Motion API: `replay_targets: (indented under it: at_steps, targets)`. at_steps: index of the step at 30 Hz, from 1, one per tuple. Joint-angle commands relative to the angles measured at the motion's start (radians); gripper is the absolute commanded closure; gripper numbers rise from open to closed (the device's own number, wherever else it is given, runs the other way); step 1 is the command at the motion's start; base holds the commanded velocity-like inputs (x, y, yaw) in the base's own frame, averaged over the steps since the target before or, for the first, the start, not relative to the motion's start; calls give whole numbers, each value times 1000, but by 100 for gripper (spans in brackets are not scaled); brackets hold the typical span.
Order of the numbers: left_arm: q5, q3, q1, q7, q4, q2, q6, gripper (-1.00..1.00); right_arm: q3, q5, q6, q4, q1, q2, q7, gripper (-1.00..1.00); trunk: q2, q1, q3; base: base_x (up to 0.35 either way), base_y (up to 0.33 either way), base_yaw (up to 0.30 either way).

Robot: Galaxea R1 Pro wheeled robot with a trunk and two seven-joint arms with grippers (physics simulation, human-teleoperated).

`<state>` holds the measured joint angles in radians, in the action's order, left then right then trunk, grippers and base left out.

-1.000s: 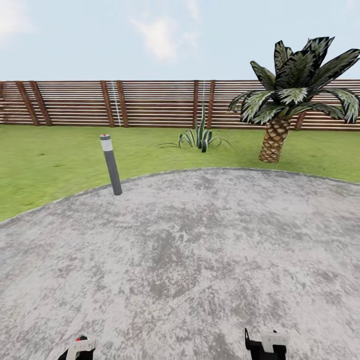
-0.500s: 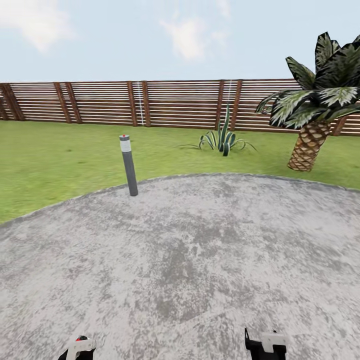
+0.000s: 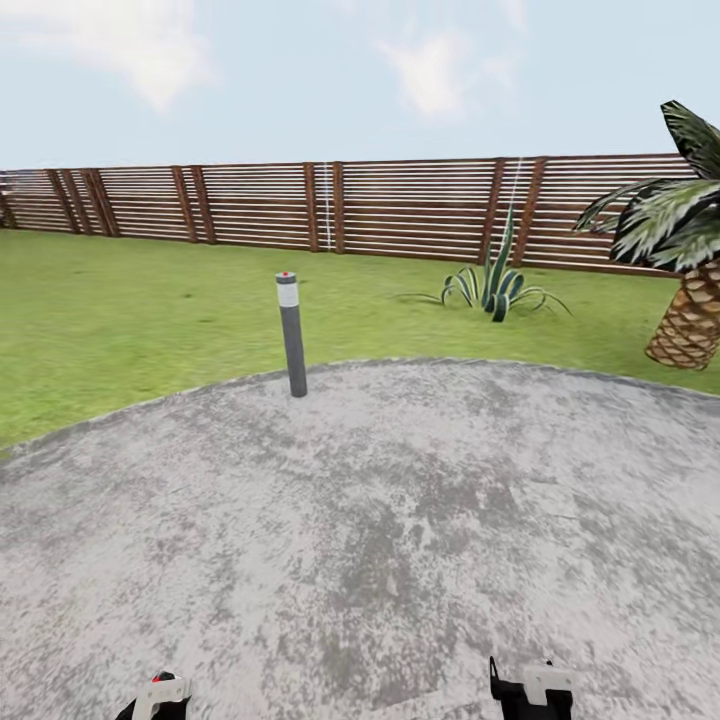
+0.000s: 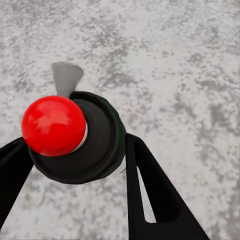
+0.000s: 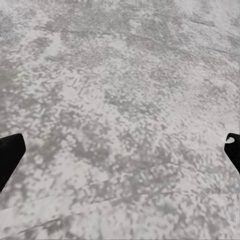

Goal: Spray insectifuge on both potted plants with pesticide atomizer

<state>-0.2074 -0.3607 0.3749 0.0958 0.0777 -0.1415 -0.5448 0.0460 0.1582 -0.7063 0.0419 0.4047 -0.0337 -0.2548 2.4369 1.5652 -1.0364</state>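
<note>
In the left wrist view the pesticide atomizer is seen from above: a dark green-black bottle with a round red top and a pale grey nozzle. My left gripper is shut on it, one black finger on each side, over the grey paving. The left gripper and the right gripper just peek in at the head view's lower edge. In its own wrist view the right gripper is open and holds nothing. The garden's lawn lies beyond the patio. The potted plants are out of view.
I stand on a round grey paved patio. A grey bollard lamp rises at its far edge. On the lawn grow a spiky green plant and a palm at the right. A brown slatted fence closes the back.
The whole head view has slid to the right: the camera has turned left. Bollard, spiky plant and palm sit further right in the picture. Both grippers look the same.
</note>
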Motion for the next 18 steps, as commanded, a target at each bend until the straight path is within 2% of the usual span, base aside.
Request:
replay_targets:
  at_steps: [1,12,18]
  targets:
    - [-6,-9,1,5,-1,0,-3,100,5,11,-1,0,1,0,-6,-100,0,0,-1,313,-124,276]
    - [-6,-9,1,5,-1,0,-3,100,5,10,-2,0,0,0,-6,-100,0,0,-1,317,-119,276]
    - [-6,-9,1,5,-1,0,-3,100,5,11,-2,0,0,0,-6,-100,0,0,-1,332,-40,276]
